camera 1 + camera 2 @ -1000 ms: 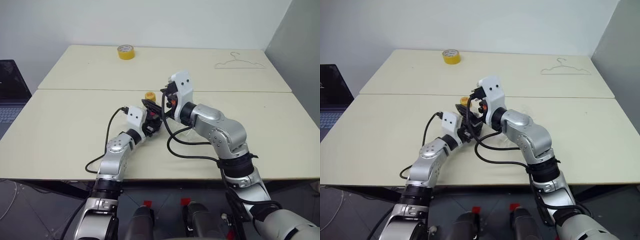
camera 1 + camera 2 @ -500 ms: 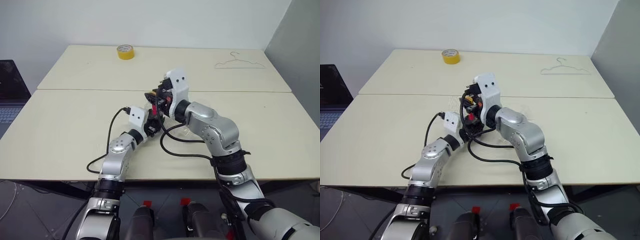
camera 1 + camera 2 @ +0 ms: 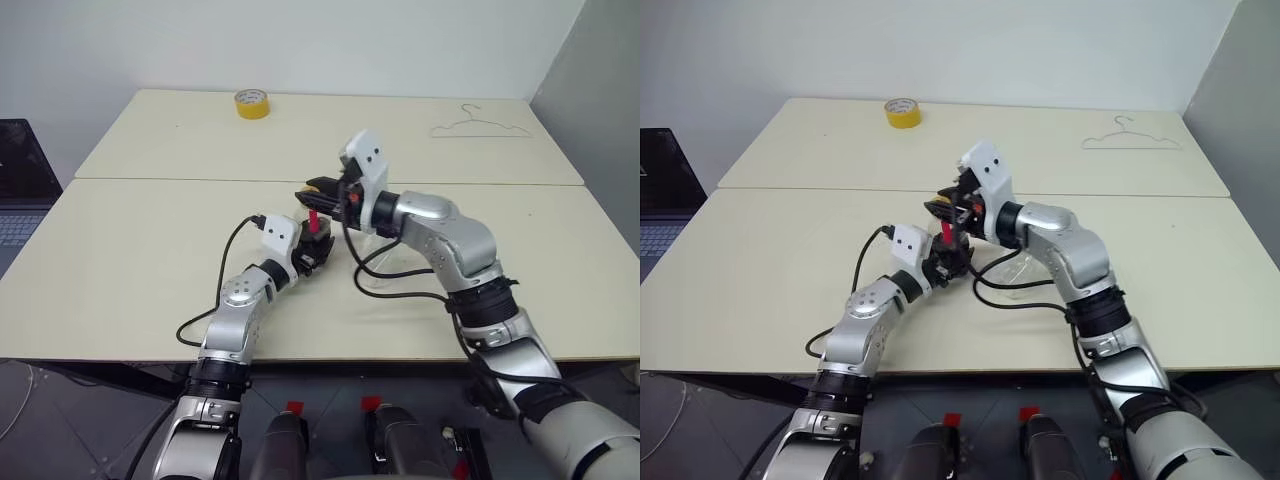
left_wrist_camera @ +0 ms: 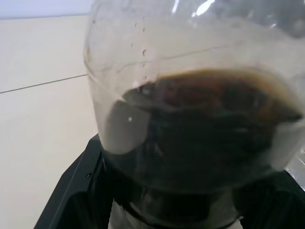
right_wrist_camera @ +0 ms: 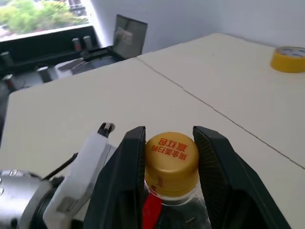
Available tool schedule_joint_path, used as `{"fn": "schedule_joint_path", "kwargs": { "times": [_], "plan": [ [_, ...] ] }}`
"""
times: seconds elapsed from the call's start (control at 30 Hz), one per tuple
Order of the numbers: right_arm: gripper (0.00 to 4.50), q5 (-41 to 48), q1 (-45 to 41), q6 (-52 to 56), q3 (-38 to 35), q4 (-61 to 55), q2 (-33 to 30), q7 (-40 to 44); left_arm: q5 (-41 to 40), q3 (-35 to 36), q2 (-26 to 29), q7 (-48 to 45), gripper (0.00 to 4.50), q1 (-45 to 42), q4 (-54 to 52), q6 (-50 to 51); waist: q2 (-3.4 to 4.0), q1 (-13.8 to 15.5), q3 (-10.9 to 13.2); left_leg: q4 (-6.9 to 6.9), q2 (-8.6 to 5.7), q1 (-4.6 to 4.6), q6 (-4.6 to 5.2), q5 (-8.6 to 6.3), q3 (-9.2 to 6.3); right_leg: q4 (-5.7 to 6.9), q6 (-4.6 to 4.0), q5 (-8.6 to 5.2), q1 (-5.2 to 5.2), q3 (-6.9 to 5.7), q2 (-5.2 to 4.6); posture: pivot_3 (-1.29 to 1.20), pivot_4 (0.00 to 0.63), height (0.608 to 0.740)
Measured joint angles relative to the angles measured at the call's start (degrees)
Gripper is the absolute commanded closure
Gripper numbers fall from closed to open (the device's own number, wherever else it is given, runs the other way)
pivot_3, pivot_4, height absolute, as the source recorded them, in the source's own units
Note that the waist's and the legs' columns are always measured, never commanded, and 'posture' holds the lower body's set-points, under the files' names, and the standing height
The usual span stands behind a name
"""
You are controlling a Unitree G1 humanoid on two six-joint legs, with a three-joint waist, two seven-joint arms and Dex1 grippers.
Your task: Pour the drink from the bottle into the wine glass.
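My left gripper point(image 3: 311, 253) is shut on the body of the small clear bottle point(image 4: 190, 109), holding it upright just above the table point(image 3: 130, 260). The dark brown drink point(image 4: 200, 143) fills its lower part. A red label band point(image 3: 313, 221) shows at its neck. My right gripper point(image 5: 169, 139) reaches in from the right, level, shut on the yellow cap point(image 5: 171, 155) with one black finger on either side. The wine glass point(image 3: 1025, 272) shows faintly as a clear shape on the table right of the bottle, behind a black cable.
A yellow tape roll point(image 3: 251, 103) sits at the far left of the back table. A wire hanger point(image 3: 480, 125) lies at the far right. A laptop point(image 3: 20, 190) stands off the table's left edge. Black cables point(image 3: 385, 290) loop from both wrists over the table.
My right gripper stayed at the bottle's top and shut on the yellow cap. The left gripper kept still with the bottle.
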Motion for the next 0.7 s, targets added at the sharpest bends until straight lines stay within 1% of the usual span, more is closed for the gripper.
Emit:
{"fn": "schedule_joint_path", "kwargs": {
  "times": [0.13,0.27,0.4,0.53,0.6,0.7],
  "plan": [
    [3.27,-0.7,-3.7,-9.1,2.0,8.7,-3.7,13.1,-0.5,-0.4,0.2,-1.0,1.43,1.3,-2.9,2.4,0.07,-0.1,0.0,-0.10,0.03,0.16,0.09,-0.07,-0.09,-0.45,0.06,0.06,0.38,-0.05,0.04,0.00,0.150,0.740],
    [3.27,-2.2,-8.1,-17.0,2.8,18.3,-4.2,21.5,-1.1,-0.6,0.5,-1.8,1.43,2.0,-4.7,4.5,0.09,-0.2,0.0,-0.14,0.03,0.24,0.11,-0.14,-0.08,-0.57,0.05,0.06,0.49,-0.04,0.03,0.00,0.150,0.740],
    [3.27,-2.8,-12.7,-23.4,3.1,28.5,-3.5,27.5,-1.2,-0.6,0.6,-1.8,1.43,2.4,-5.6,5.8,0.10,-0.2,-0.1,-0.23,0.05,0.39,0.10,-0.14,-0.08,-0.57,0.03,0.04,0.59,-0.05,0.03,0.00,0.150,0.740],
    [3.27,-2.8,-14.7,-25.9,2.3,34.2,-2.4,29.9,-1.8,-0.4,0.7,-1.8,1.43,2.7,-6.0,6.5,0.11,-0.3,-0.1,-0.32,0.06,0.57,0.10,-0.14,-0.01,-0.55,0.01,0.03,0.67,0.03,0.03,0.00,0.150,0.740],
    [2.53,-2.7,-14.8,-25.2,1.2,34.9,-2.0,29.9,-2.2,-0.5,0.8,-1.8,1.43,2.7,-6.2,6.8,0.12,-0.3,-0.1,-0.33,0.07,0.57,0.10,-0.14,0.01,-0.55,0.00,0.03,0.66,0.04,0.03,0.00,0.150,0.740],
    [1.57,-2.5,-14.3,-22.9,-0.2,34.1,-2.4,29.3,-2.5,-0.5,0.9,-2.2,1.43,2.9,-6.5,7.0,0.11,-0.2,-0.1,-0.33,0.06,0.56,0.09,-0.15,0.02,-0.55,0.00,0.03,0.65,0.06,0.02,0.00,0.150,0.740]
  ]
}}
